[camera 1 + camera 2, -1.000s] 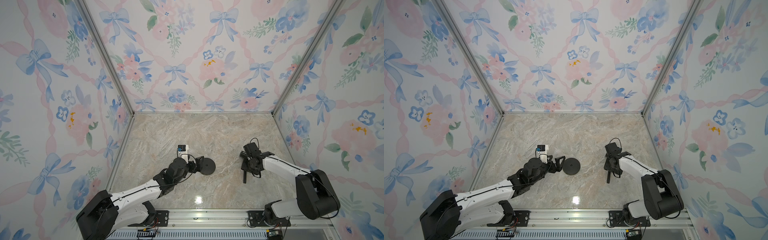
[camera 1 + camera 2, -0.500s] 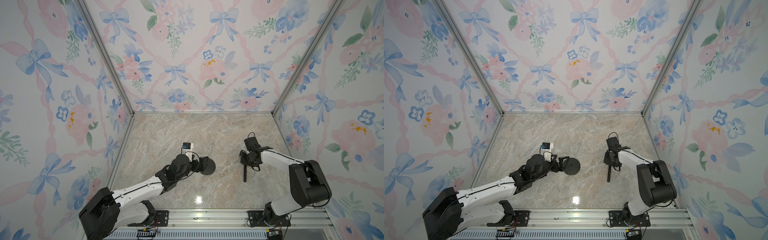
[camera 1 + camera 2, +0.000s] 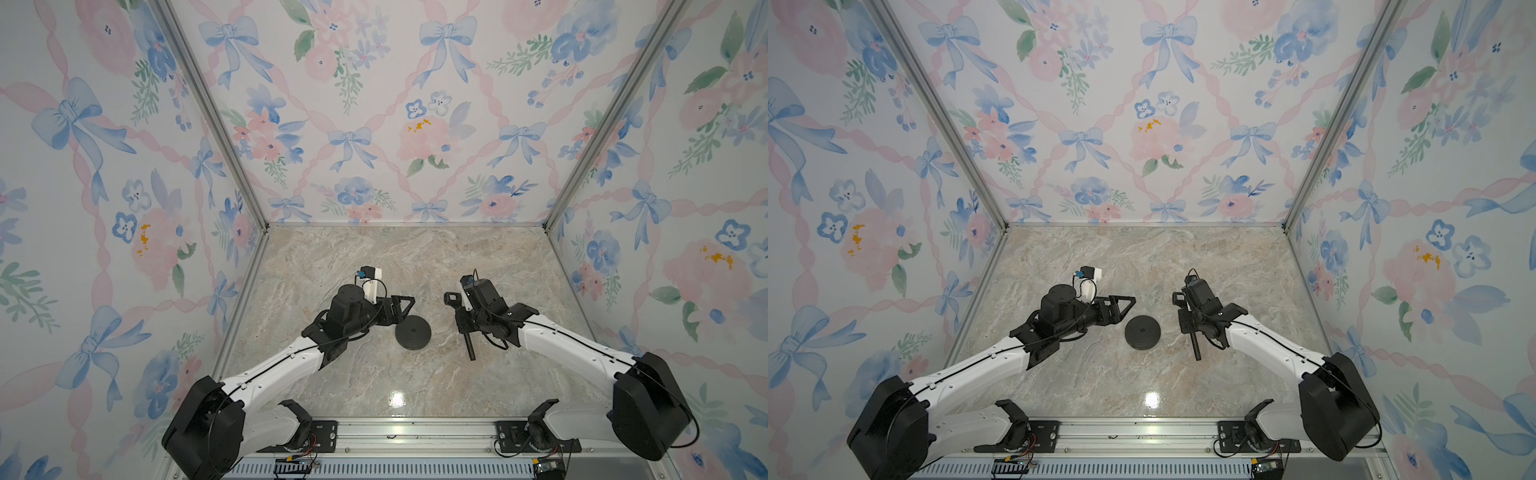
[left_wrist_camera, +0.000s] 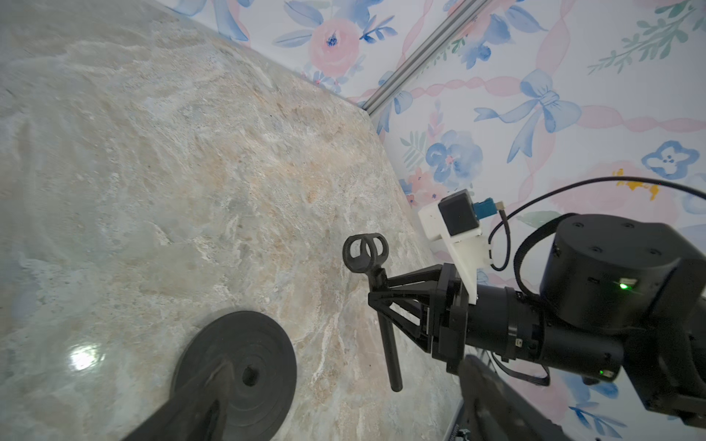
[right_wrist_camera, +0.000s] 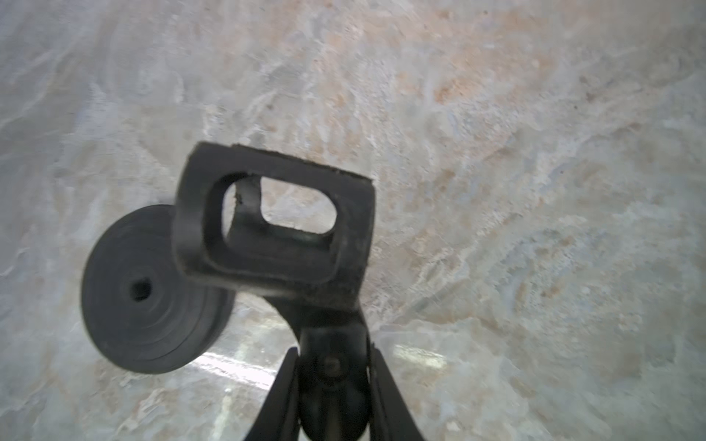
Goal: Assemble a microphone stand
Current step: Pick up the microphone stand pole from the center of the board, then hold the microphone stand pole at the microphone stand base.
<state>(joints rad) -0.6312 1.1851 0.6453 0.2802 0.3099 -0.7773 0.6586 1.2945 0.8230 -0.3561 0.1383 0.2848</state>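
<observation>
Rod [image 4: 389,351], likely stiff, light: right fingers [image 5: 280,397] held it below clip; left fingers [image 4: 179,414] stood wide beside heavier-looking disc [image 3: 412,331]

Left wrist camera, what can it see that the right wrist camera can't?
Only the left wrist view shows the whole rod down to its free end, the right gripper pinching it from the side, the right arm and the wall. Only the right wrist view shows a close look through the clip and the screw below it. Both show the clip, the base with its hole, and the table.
</observation>
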